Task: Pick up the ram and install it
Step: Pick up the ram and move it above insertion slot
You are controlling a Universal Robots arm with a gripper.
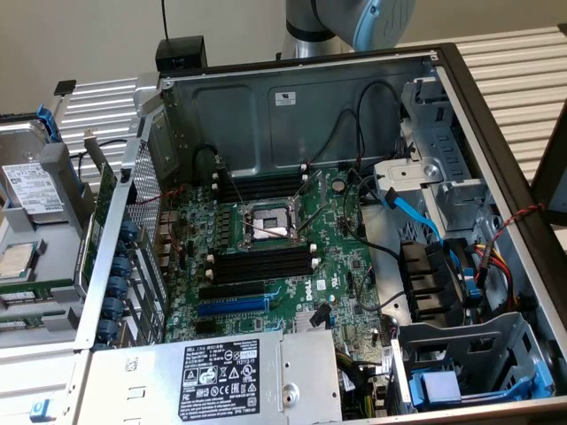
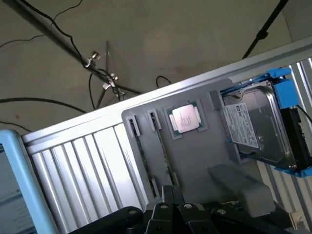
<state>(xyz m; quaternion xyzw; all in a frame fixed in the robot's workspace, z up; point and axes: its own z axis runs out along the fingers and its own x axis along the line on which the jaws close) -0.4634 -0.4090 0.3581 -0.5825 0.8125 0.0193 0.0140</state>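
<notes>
Hovering above your tray [image 2: 204, 158], the gripper [image 2: 171, 194] is closed, empty. Count two ram sticks [image 2: 140, 156], one processor [image 2: 185, 118], one hard drive [image 2: 253, 122].

tray [image 2: 195, 158]: sat outside the case [image 1: 266, 97], exterior view's left;
ram [image 2: 162, 148]: stood in tray beside a second stick [image 2: 143, 156];
processor [image 2: 185, 118]: lay between sticks and hard drive [image 2: 253, 126];
socket [image 1: 266, 226]: sat in case between two slot banks [image 1: 263, 261]

Arm [image 1: 330, 19]: silver-grey tube w/ light-blue joint cap [image 1: 384, 18] (rounded); gripper [image 2: 168, 193] black w/ bolts.
</notes>
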